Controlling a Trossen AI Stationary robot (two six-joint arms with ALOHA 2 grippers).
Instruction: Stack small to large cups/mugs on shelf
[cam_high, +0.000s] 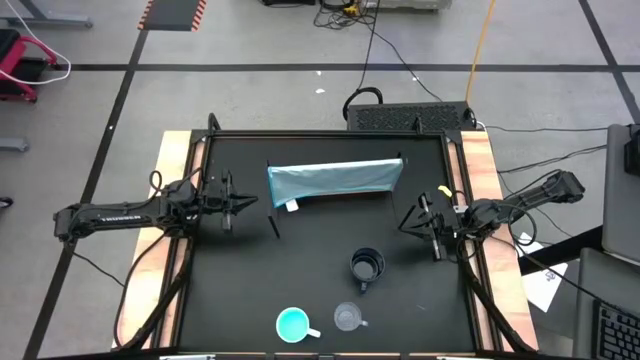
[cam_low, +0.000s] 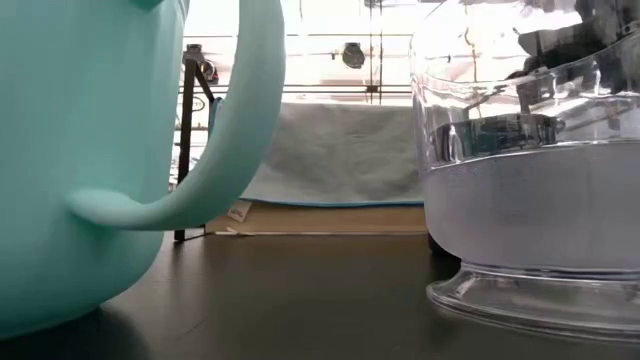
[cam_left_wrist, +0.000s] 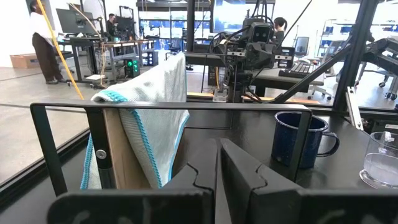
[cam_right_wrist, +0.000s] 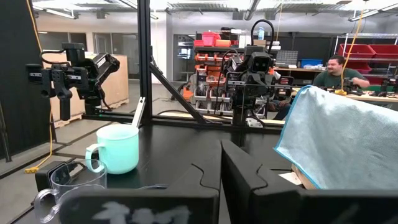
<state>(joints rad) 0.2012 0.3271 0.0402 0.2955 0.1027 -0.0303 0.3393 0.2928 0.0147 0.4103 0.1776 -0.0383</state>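
**Nothing picked up yet: three mugs loose on the counter, both hands clenched**

Largest first: black counter, with the shelf lying long across its far part, draped in pale blue cloth, a white tag at one end. Between the two hands, a little beyond both.

Left hand clenched on nothing, just off the shelf's tagged end. Right hand likewise clenched and empty, just off the other end.

Navy mug, biggest of the three, upright, nearest the right hand, on its inner side and somewhat nearer the counter's front. Turquoise mug far forward of both hands, at the front edge. Clear mug just beside it, apart, smallest.

Likely first step: fetch the navy mug as the base. Best done by opening the right hand before descending, coming straight down over the rim, clamping one wall away from the handle, lifting level, then setting it on the shelf.
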